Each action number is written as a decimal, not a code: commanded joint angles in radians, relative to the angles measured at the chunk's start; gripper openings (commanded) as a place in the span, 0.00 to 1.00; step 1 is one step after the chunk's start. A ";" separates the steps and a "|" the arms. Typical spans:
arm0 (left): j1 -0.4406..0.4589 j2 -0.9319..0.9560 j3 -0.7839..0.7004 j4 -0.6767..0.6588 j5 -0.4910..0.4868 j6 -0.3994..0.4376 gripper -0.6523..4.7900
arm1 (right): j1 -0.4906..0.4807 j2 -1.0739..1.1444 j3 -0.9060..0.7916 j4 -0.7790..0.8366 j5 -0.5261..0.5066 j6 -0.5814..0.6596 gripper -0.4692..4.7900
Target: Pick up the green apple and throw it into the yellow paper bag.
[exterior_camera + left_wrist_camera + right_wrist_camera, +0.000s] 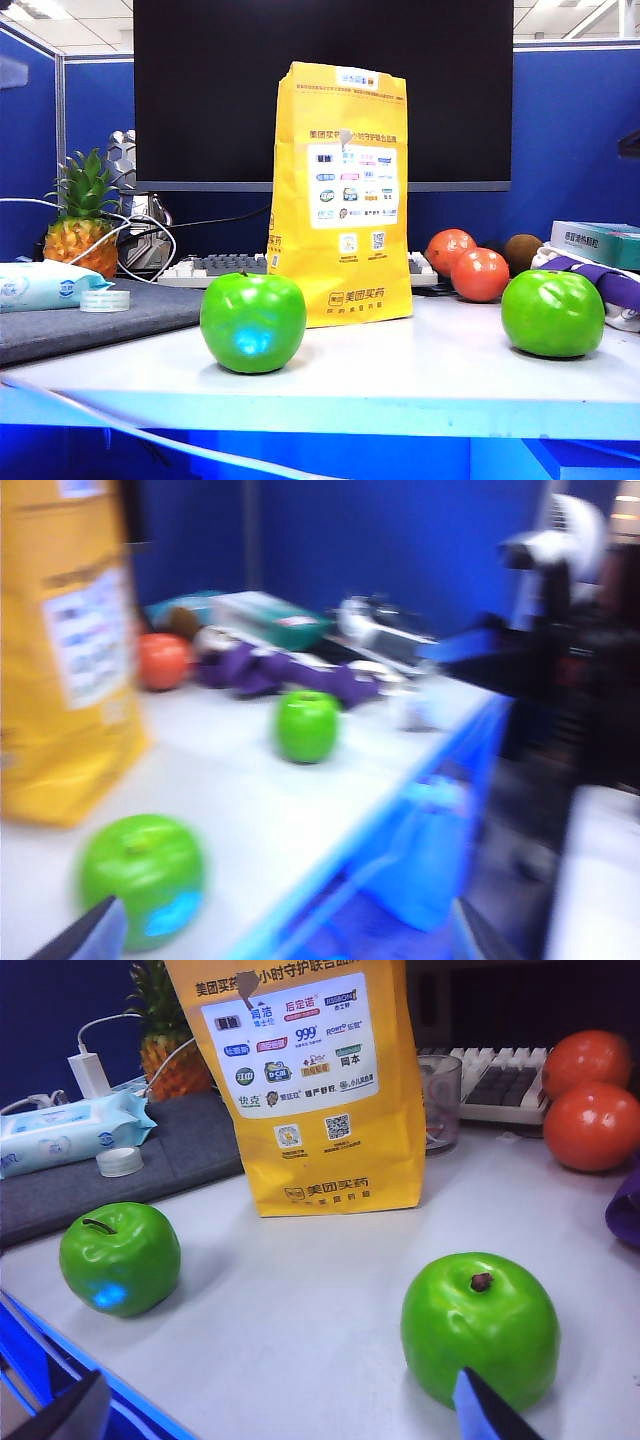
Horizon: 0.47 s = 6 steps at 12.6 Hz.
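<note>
Low in both wrist views, left hand (pixel 278 942) and right hand (pixel 280 1418) spread, empty; pre-grasp; next calls for straddling green apple (pixel 480 1328).

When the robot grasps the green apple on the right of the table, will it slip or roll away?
The green apple looks round and rests on smooth table, so a nudge would probably roll it. Its glossy skin suggests it may slip between narrow fingers. It looks rigid, so likely no crushing. The right tool, open, is just before it; the left tool is near the other apple.

Blue partition walls (pixel 580 120) enclose a white desk (pixel 400 370) under ceiling panel lights (pixel 35 10).
</note>
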 commanded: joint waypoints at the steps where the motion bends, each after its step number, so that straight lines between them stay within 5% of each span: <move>1: 0.001 -0.002 0.003 0.039 -0.403 -0.051 0.91 | 0.000 -0.001 -0.008 0.015 0.132 0.029 1.00; 2: 0.001 -0.002 0.003 0.040 -0.502 -0.085 0.91 | 0.000 -0.001 -0.008 0.016 0.142 0.030 1.00; 6: 0.000 0.051 0.090 0.069 -0.512 -0.168 0.92 | 0.000 -0.001 -0.008 0.189 0.165 0.242 1.00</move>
